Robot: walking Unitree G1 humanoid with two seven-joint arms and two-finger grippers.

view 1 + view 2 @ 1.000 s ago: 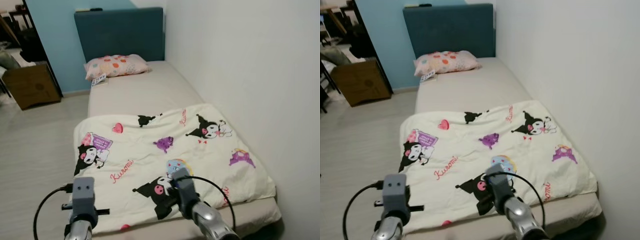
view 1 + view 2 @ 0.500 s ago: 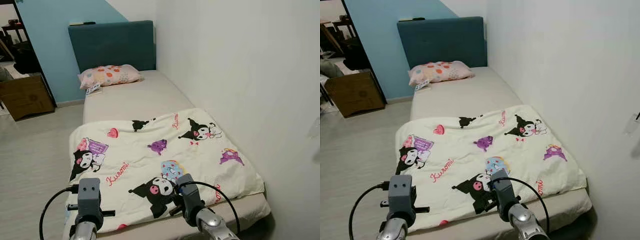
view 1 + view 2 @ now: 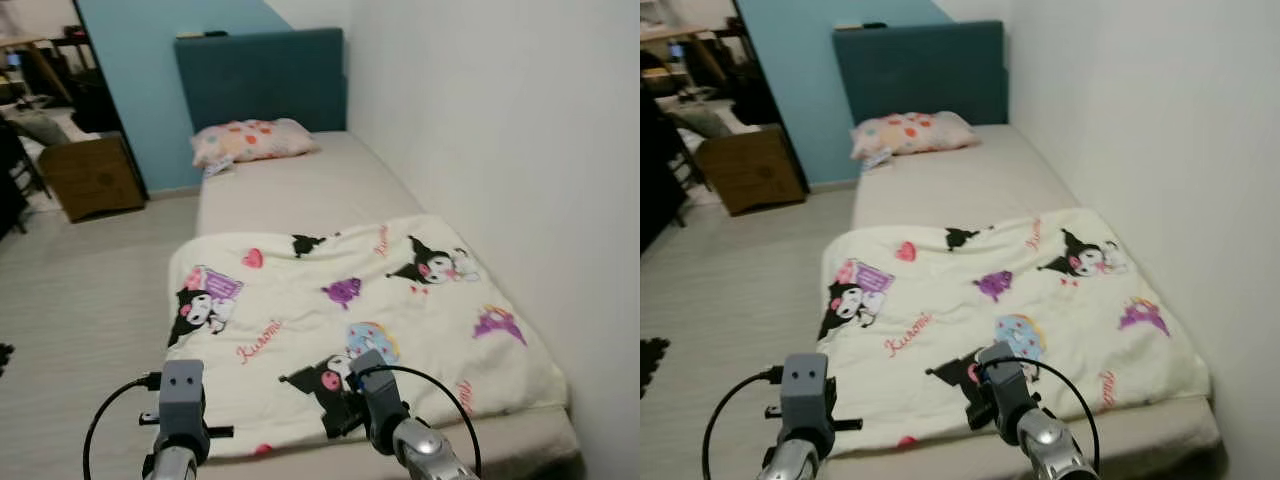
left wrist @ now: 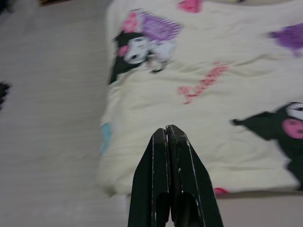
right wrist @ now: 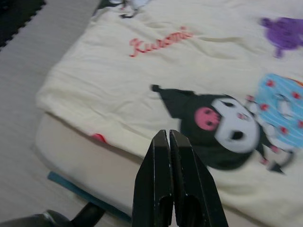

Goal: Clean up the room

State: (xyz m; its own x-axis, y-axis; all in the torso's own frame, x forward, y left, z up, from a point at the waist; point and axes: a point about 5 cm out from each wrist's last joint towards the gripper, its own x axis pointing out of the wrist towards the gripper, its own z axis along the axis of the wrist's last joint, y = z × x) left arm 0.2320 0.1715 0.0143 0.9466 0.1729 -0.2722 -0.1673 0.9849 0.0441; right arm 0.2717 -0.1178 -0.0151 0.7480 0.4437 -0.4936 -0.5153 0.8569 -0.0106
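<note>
A cream blanket [image 3: 360, 310] printed with cartoon characters lies spread flat over the foot half of a single bed [image 3: 300, 190]. A spotted pink pillow [image 3: 252, 140] rests at the bed's head against a teal headboard [image 3: 262, 76]. Both arms are raised low in front of me, short of the bed's foot end. My left gripper [image 4: 166, 131] is shut on nothing, above the blanket's near left corner. My right gripper [image 5: 168, 135] is shut too, empty, over the blanket's near edge by a black cartoon figure [image 5: 222, 125].
A white wall [image 3: 500, 120] runs along the bed's right side. Pale wooden floor [image 3: 80, 300] stretches to the left. A brown box [image 3: 92, 176] stands by the blue wall at the far left, with dark furniture behind it. A small card lies next to the pillow.
The camera has swung and shifted a little, so the bed sits further right in view. Both grippers stay shut in much the same place relative to me.
</note>
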